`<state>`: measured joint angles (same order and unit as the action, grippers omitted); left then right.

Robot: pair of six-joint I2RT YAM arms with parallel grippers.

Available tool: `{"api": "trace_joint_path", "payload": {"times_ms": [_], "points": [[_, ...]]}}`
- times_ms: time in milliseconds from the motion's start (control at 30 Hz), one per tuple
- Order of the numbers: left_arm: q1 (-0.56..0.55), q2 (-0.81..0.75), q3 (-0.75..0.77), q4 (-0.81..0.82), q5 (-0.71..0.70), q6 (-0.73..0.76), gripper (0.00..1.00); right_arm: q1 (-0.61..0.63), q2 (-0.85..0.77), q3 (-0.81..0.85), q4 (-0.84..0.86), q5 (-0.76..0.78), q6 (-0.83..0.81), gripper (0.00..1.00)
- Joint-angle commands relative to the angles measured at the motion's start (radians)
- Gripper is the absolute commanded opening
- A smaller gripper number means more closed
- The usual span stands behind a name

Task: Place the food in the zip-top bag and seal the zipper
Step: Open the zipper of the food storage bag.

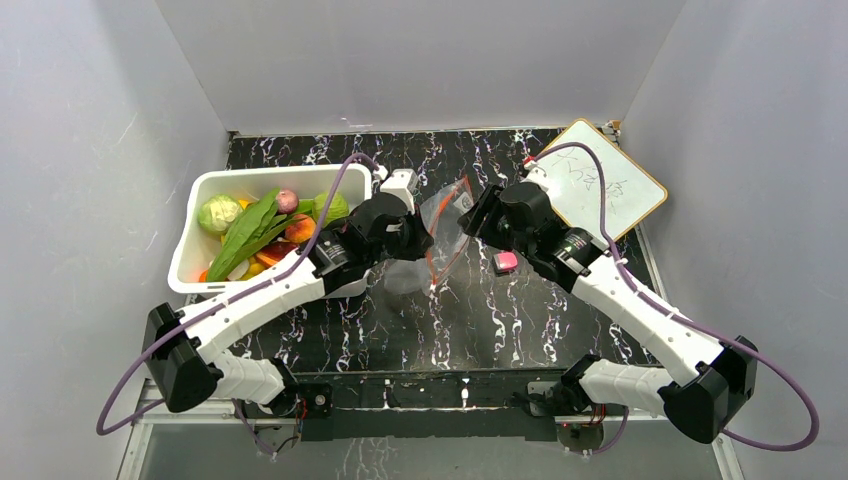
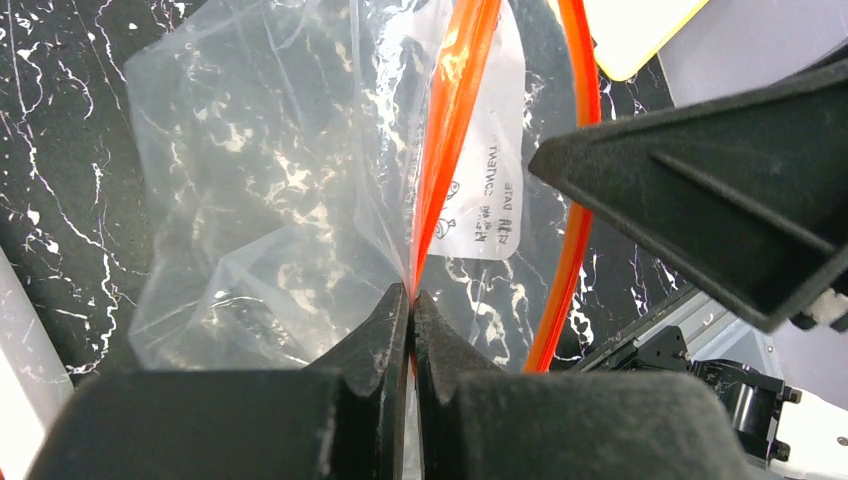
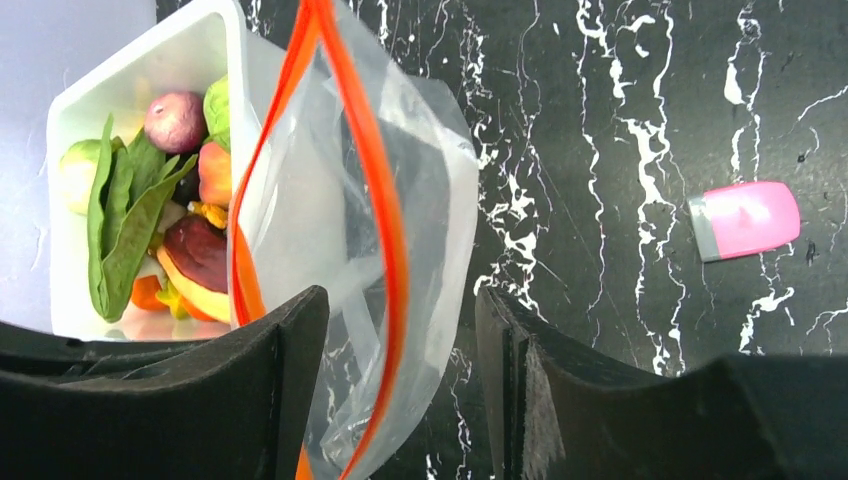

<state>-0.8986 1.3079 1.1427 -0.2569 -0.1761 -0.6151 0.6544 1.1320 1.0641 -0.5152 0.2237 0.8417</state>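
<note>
**Left tool pinched on the zipper, right tool apart at the mouth**

Left tool [image 2: 411, 295] is closed tight, and its two tips nip one red-orange strip of the zipper [image 2: 455, 120] together with the thin film just under it. Right tool [image 3: 400, 295] has its jaws about halfway apart. One lip of the mouth passes between them, but I see no squeeze on it. The zip-top bag [image 2: 270, 170] hangs between the two tools above the middle of the surface [image 3: 600, 150], with its mouth parted and no food visible inside.

I judge that the bag is very light, soft and slippery. The film crinkles and will fold or slide away if it is taken alone. The zipper is the only firmer part, so a hold belongs on the strip, one tool on each lip, to keep the mouth spread. The white label patch on the film gives no extra stiffness.

The food [image 3: 125, 210] lies piled in the white bin [image 3: 130, 70], just beside the bag on the left arm's side. The pieces look small and light, and the round ones may roll.

For room, the bin wall stands near the bag, so a swing to that side is short. The pink block [image 3: 745, 220] lies apart on the right arm's side, and the whiteboard [image 1: 600, 185] fills the far right corner. Grey walls close three sides.
</note>
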Motion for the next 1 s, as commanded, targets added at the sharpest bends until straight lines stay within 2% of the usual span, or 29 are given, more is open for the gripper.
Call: {"api": "trace_joint_path", "payload": {"times_ms": [0,67,267,400,567,633,733,900,967], "points": [[0.005,0.017,0.018,0.030,-0.023,-0.015,0.00,0.002,-0.024,0.005,-0.012,-0.055,0.037,0.56],[0.006,0.017,0.014,0.036,-0.026,-0.017,0.00,0.002,-0.022,-0.002,-0.014,-0.039,0.031,0.53],[0.004,0.016,0.013,0.040,-0.018,-0.034,0.00,0.001,-0.012,-0.045,-0.016,-0.025,0.023,0.34],[0.018,0.003,0.024,0.018,-0.018,-0.039,0.00,0.001,-0.031,-0.066,-0.031,0.047,0.014,0.25],[0.097,-0.021,0.063,-0.093,0.007,-0.002,0.00,0.002,-0.072,-0.004,-0.125,0.205,-0.076,0.02],[0.126,-0.046,0.053,-0.106,0.005,-0.005,0.00,0.002,-0.100,-0.009,-0.098,0.203,-0.092,0.00],[0.150,-0.092,0.003,-0.041,0.047,-0.023,0.00,0.002,-0.124,-0.030,-0.022,0.150,-0.110,0.00],[0.152,-0.099,-0.008,-0.001,0.129,0.013,0.00,0.001,-0.091,0.041,-0.019,0.094,-0.146,0.00],[0.152,-0.105,-0.005,-0.015,0.123,0.021,0.13,0.002,-0.070,0.075,-0.037,0.103,-0.164,0.00]]}}
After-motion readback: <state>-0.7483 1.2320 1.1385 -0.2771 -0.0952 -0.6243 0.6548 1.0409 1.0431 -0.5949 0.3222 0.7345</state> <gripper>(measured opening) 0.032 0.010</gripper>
